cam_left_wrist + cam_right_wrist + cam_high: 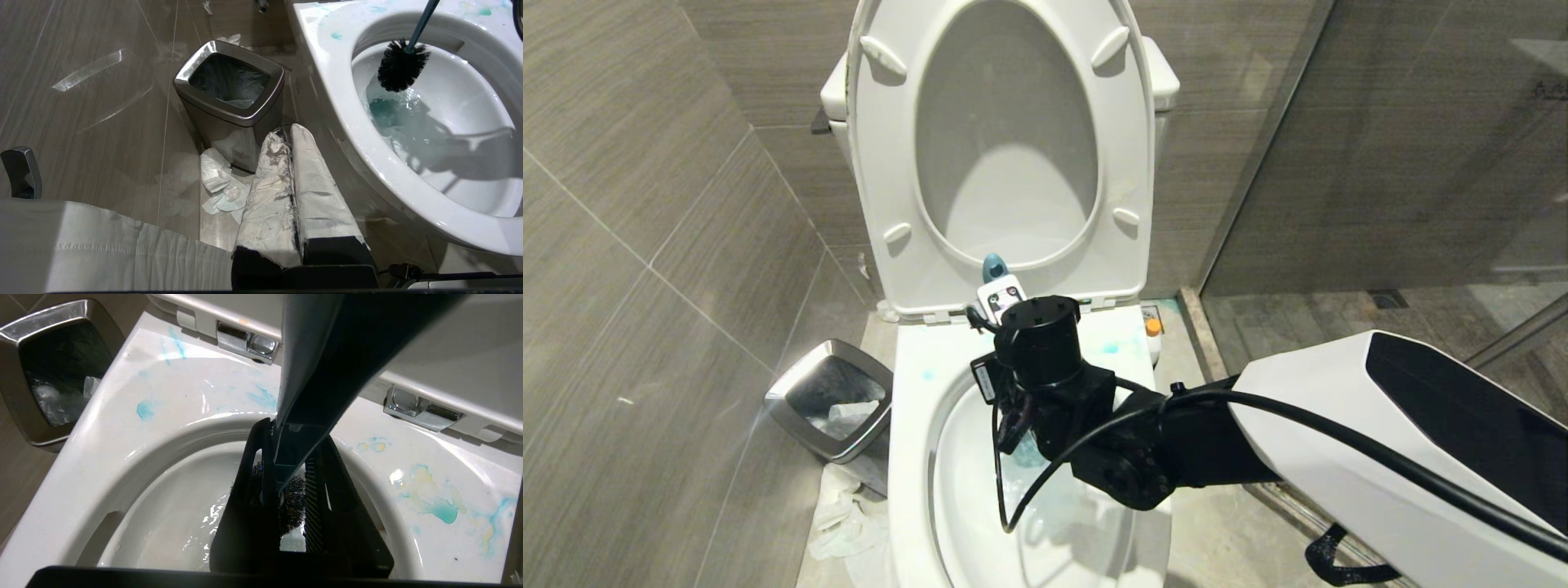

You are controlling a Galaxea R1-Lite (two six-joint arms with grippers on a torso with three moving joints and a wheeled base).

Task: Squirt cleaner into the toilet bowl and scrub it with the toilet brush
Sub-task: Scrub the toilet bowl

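Observation:
The white toilet bowl (915, 457) stands open, with its seat raised. My right gripper (292, 457) hangs over the back of the bowl, pointing forward and partly down, shut on the slate-blue handle (310, 375) of the toilet brush. Its black bristle head (402, 65) hangs inside the bowl just above the water, near the back wall. Turquoise cleaner (386, 110) tints the water, and pale blue smears (443, 510) mark the flat rim. My left gripper (289, 130) is shut and empty, low beside the bowl, its fingers wrapped in white tape.
A square steel bin (229, 90) stands on the floor to the left of the toilet, with crumpled tissue (220, 183) in front of it. The raised seat (1005, 147) leans on the tank. A glass shower partition (1258, 163) closes the right side.

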